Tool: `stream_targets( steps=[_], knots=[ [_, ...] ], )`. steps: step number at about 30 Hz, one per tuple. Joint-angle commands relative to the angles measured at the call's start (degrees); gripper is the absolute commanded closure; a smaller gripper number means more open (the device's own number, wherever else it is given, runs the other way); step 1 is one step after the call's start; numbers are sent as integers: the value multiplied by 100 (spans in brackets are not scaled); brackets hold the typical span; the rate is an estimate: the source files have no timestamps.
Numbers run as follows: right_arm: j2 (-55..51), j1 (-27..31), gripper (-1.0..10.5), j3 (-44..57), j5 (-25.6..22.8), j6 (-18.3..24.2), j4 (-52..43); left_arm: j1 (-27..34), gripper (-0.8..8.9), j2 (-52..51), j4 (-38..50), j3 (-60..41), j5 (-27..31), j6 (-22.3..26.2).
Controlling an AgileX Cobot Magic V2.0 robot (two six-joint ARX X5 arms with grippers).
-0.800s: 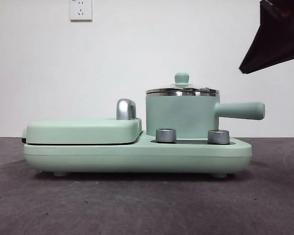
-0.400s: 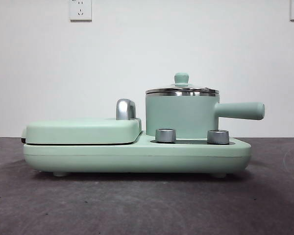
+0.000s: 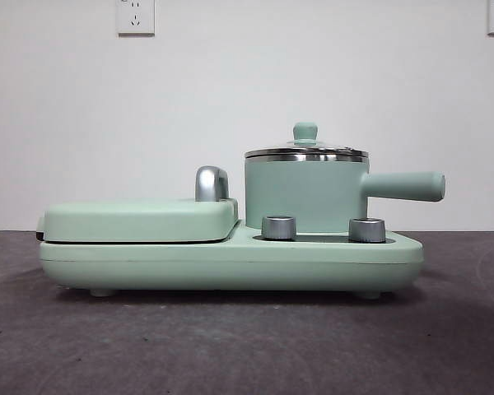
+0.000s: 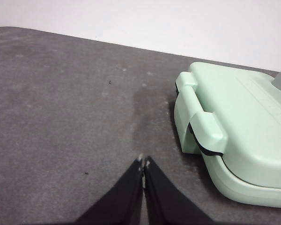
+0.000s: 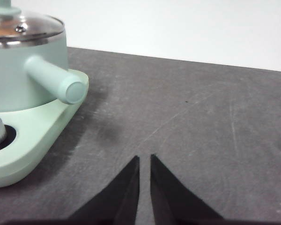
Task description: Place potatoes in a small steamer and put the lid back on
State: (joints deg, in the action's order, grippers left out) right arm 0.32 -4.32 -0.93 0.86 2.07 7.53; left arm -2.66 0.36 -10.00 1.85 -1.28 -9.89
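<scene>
The small steamer [image 3: 305, 197] stands on the right side of the mint-green cooker base [image 3: 230, 265], its straight handle [image 3: 407, 186] pointing right. The glass lid [image 3: 306, 151] with its mint knob sits closed on the pot. In the right wrist view the steamer [image 5: 23, 84] and lid [image 5: 25, 26] show, with an orange-brown tint under the glass; the potato itself is otherwise hidden. My right gripper [image 5: 144, 158] is shut and empty over the table, beside the pot handle and apart from it. My left gripper [image 4: 143, 163] is shut and empty beside the cooker's other end. Neither shows in the front view.
The flat mint-green griddle cover [image 3: 140, 218] with its chrome handle [image 3: 212, 183] lies closed on the base's left half; it also shows in the left wrist view [image 4: 243, 126]. Two steel dials [image 3: 279, 227] [image 3: 366, 230] sit at the base front. Dark grey table [image 3: 230, 346], white wall behind.
The dark arm that showed at the top right corner of the front view one second ago has left the view. The steamer and lid have not moved.
</scene>
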Motion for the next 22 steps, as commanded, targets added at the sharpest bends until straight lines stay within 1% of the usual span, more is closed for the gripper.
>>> stream_targets(
  steps=[1,9,22],
  knots=[
    [11,2,912,24,20,-168,-24,-9,808,-9,90,-105,2,-2],
    [-11,2,912,22,15,-166,-195,-9,808,-11,92,-105,2,-2],
    [-11,2,912,22,17,-166,-195,-9,808,-11,96,-105,2,-2]
  ],
)
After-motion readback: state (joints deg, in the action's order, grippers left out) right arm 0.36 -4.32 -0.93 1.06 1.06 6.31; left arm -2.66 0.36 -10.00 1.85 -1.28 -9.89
